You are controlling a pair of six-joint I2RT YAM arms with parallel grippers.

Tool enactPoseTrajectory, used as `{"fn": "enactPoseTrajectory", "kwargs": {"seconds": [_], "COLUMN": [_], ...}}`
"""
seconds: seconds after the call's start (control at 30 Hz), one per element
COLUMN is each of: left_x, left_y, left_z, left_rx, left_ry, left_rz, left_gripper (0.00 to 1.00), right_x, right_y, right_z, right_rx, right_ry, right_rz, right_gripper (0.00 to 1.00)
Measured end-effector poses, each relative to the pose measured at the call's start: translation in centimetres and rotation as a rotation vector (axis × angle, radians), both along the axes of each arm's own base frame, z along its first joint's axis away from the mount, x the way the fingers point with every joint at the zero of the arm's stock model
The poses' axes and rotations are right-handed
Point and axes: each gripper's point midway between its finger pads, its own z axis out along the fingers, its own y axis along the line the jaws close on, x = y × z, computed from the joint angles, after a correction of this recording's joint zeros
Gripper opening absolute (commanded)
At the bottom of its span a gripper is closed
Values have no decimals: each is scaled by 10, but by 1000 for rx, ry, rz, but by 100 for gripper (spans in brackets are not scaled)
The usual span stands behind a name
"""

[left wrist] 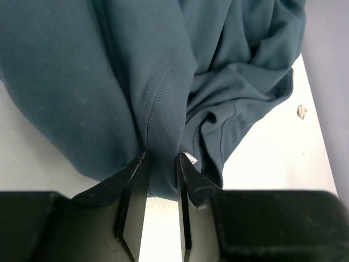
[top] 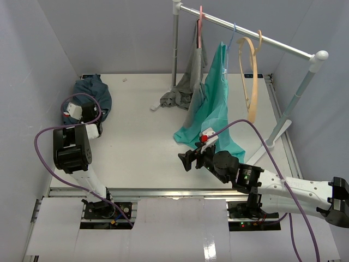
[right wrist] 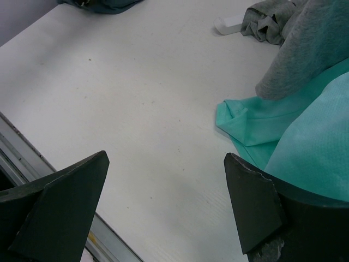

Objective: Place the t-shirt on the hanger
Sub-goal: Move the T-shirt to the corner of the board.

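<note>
The dark slate-blue t-shirt lies crumpled at the far left of the table; it fills the left wrist view. My left gripper sits at its near edge, and its jaws are shut on a fold of the t-shirt. The tan hanger hangs on the rail at the back right. My right gripper is open and empty above the table's middle, its fingers wide apart.
A bright teal-green garment and a grey garment hang from thin hangers on the white rail and drape onto the table. The teal one's hem lies just behind my right gripper. Walls enclose the table.
</note>
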Motion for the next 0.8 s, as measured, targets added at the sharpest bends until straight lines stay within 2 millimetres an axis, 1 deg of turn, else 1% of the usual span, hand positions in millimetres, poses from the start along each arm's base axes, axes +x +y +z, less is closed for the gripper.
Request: {"fn": "enactPoseTrajectory", "kwargs": {"seconds": [0.03, 0.07, 0.1, 0.23, 0.3, 0.33, 0.4, 0.43, 0.47, 0.5, 0.57, 0.6, 0.63, 0.67, 0.7, 0.73, 0.8], "left_x": [-1, -1, -1, 4, 4, 3, -6, -11, -16, -24, -44, -57, -77, -98, -119, -139, -165], "left_y": [-1, -2, -4, -12, -23, -32, -60, -77, -100, -125, -186, -216, -247, -271, -288, -297, -296], "left_z": [-2, -3, -4, -2, 1, 4, 10, 14, 19, 24, 35, 41, 45, 45, 42, 36, 16], "left_rx": [-6, -13, -22, -65, -100, -122, -156, -169, -170, -163, -163, -168, -175, -187, -201, -208, -204], "left_ry": [5, 10, 17, 23, 12, 1, -17, -25, -34, -44, -59, -70, -81, -87, -87, -76, -29], "left_rz": [-3, -7, -11, -43, -70, -85, -130, -161, -201, -242, -359, -421, -492, -553, -605, -641, -657], "left_gripper": [21, 10, 0, 0, 0, 0, 0, 0, 0, 0, 0, 0, 0, 0, 0, 0, 0], "right_x": [0, 0, 0, -1, -2, -2, -3, -3, -3, -2, 0, 2, 3, 4, 4, 5, 5], "right_y": [0, 0, 0, -2, -3, -3, -4, -4, -5, -6, -8, -10, -11, -12, -12, -13, -13], "right_z": [1, 1, 2, 4, 7, 8, 11, 13, 14, 15, 16, 16, 16, 16, 16, 16, 16], "right_rx": [2, 4, 6, 13, 22, 27, 38, 42, 44, 44, 42, 39, 36, 34, 33, 31, 26], "right_ry": [0, -1, -1, -2, -4, -5, -8, -9, -12, -15, -22, -26, -29, -32, -34, -36, -41], "right_rz": [0, 0, 1, 4, 4, 5, 7, 7, 4, -1, -15, -25, -33, -39, -45, -46, -48], "right_gripper": [93, 93, 93, 93, 93, 93, 93, 93, 93, 93, 93, 93, 93, 93, 93, 93, 92]}}
